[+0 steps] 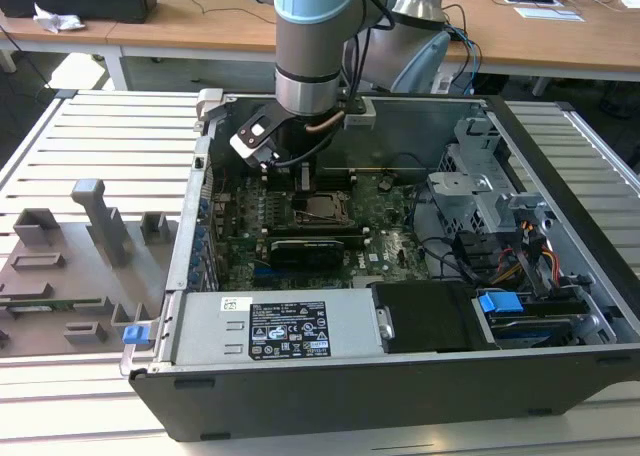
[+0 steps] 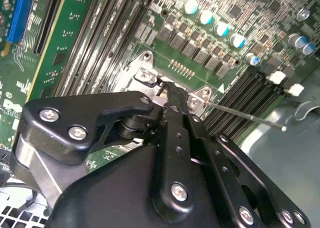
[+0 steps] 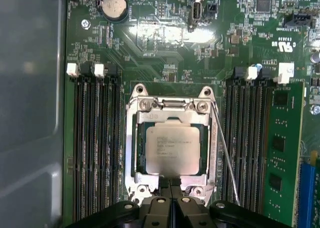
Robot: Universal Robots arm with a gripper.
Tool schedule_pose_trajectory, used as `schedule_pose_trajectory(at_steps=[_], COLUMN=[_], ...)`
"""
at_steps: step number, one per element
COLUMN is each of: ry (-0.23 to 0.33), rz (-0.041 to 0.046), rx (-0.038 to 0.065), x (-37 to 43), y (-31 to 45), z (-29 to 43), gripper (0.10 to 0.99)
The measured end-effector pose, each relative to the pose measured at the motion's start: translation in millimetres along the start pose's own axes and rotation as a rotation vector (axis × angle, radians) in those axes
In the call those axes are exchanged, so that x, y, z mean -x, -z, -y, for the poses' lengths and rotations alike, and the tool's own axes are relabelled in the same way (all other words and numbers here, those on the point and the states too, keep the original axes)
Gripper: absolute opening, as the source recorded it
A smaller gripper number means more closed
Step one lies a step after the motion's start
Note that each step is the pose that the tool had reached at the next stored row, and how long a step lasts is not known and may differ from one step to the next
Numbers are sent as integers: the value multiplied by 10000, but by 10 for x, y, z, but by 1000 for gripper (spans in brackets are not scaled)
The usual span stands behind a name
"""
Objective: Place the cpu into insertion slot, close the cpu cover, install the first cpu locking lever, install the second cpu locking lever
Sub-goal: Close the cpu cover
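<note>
My gripper (image 3: 170, 183) is pinched shut with nothing visibly held, its tips at the socket (image 3: 136, 90) edge, likely to press the cover (image 3: 131, 148) flat. The chip (image 3: 172, 148) sits seated inside; 2 thin levers stand loose beside it.

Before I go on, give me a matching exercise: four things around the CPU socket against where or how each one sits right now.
Things:
1. silver-grey square cpu
2. thin silver wire locking lever
3. round silver coin battery
4. gripper with black fingers

States:
a. angled out from the socket's side
b. closed together at the socket's edge
c. seated in the silver-rimmed square socket
d. on the green circuit board, apart from the socket

Pairs: 1-c, 2-a, 3-d, 4-b
</note>
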State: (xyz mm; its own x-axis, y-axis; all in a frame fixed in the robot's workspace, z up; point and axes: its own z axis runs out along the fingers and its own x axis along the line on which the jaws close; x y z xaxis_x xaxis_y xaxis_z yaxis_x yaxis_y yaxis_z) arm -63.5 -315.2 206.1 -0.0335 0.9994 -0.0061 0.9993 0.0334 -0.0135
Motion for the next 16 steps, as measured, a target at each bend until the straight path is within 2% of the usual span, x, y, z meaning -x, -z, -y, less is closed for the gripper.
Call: schedule_pose_trajectory(at_steps=[4,5,8,9,11,16], ry=[8,8,8,11,9,8], rz=[-1,0,-1,1,1,5], rx=[1,0,-21,-24,-25,-24], x=[3,5,12,14,13,15], y=[1,2,5,15,49,368], z=[-86,-135,-347,-377,-383,-379], gripper=[106,106,106,106,106,106])
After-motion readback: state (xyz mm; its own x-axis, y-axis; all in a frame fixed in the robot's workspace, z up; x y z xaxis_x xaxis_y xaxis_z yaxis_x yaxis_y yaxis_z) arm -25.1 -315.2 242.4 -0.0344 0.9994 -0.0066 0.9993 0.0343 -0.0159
